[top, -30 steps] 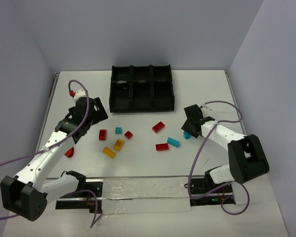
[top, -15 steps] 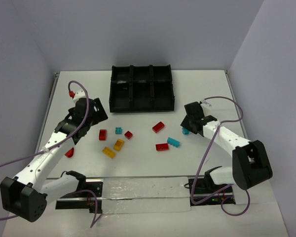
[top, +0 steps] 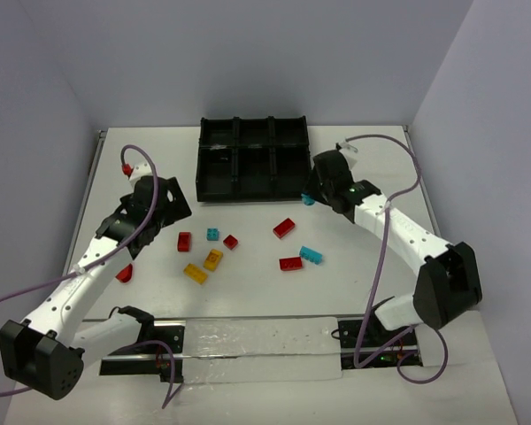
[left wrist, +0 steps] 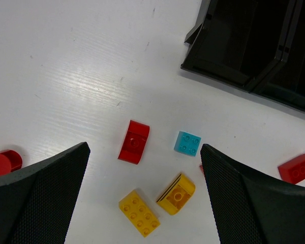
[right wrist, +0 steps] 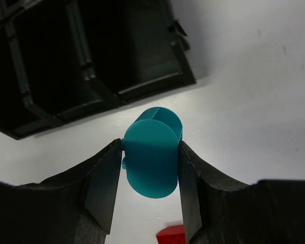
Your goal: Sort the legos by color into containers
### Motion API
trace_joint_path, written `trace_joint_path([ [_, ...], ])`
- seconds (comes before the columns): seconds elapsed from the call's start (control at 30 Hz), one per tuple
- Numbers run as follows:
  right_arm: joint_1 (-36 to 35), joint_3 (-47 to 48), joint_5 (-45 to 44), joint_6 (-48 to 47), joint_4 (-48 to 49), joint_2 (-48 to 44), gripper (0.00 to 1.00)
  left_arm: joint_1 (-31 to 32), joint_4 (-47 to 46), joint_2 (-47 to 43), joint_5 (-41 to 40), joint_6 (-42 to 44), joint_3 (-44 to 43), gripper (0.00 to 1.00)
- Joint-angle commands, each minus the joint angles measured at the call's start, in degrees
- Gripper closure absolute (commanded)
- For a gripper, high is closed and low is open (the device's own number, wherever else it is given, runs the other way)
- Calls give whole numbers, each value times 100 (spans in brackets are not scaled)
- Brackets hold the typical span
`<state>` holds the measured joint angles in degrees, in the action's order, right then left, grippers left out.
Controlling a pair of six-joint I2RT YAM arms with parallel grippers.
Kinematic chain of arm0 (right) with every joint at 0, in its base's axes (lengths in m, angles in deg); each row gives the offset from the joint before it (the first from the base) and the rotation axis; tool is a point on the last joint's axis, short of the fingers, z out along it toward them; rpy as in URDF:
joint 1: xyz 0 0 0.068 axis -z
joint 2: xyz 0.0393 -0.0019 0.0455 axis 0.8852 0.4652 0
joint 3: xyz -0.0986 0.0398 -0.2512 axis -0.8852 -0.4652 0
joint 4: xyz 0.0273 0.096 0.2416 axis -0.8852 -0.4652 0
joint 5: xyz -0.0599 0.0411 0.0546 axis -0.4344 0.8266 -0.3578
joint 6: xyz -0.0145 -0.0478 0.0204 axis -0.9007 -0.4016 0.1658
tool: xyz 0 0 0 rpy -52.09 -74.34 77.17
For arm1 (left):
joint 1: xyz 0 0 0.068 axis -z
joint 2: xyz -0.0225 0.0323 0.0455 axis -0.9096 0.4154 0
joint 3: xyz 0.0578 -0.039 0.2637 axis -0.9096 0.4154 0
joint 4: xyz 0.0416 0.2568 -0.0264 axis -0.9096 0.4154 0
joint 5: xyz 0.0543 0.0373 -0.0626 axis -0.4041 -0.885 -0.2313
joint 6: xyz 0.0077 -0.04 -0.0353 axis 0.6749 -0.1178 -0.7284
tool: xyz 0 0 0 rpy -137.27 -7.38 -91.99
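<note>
A rounded teal lego (right wrist: 151, 152) is clamped between the two fingers (right wrist: 99, 178) of the right gripper (top: 311, 192), whose jaws are closed against its sides. In the right wrist view the held lego is seen over the white table (top: 363, 159), just outside the near wall of the black divided tray (top: 254, 120) and not over any compartment. In the top view it is placed just beside the tray's near right corner. The left gripper (top: 165, 205) is held open and empty, its fingers (left wrist: 46, 185) spread wide above a cluster of loose legos. Framed between them are a red lego (left wrist: 133, 148), a small cyan lego (left wrist: 187, 143) just beside it, a yellow rounded lego (left wrist: 176, 193) and a yellow studded lego (left wrist: 139, 212). The near left corner of the tray is seen beyond them. In front of the tray, towards its right side, a red brick (top: 284, 227), a flat red brick (top: 290, 263) and a cyan brick (top: 311, 256) are scattered on the table, the last two close together. One more red piece (top: 124, 274) is seen well apart to the left, close beside the left arm
</note>
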<state>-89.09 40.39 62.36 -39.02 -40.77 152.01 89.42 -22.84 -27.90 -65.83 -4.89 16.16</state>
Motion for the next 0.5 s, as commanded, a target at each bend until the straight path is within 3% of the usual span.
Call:
trace_joint_path([
  [0.0,-190,874,-351,-228,-108,687,56,29,232,-80,-100,-93,-333,1],
  [0.37,-210,2837,-600,-550,-618,2618,52,29,430,-221,-108,-104,-439,1],
  [0.47,-206,3254,-702,-605,-761,2933,43,29,456,-256,-48,-122,-459,1],
])
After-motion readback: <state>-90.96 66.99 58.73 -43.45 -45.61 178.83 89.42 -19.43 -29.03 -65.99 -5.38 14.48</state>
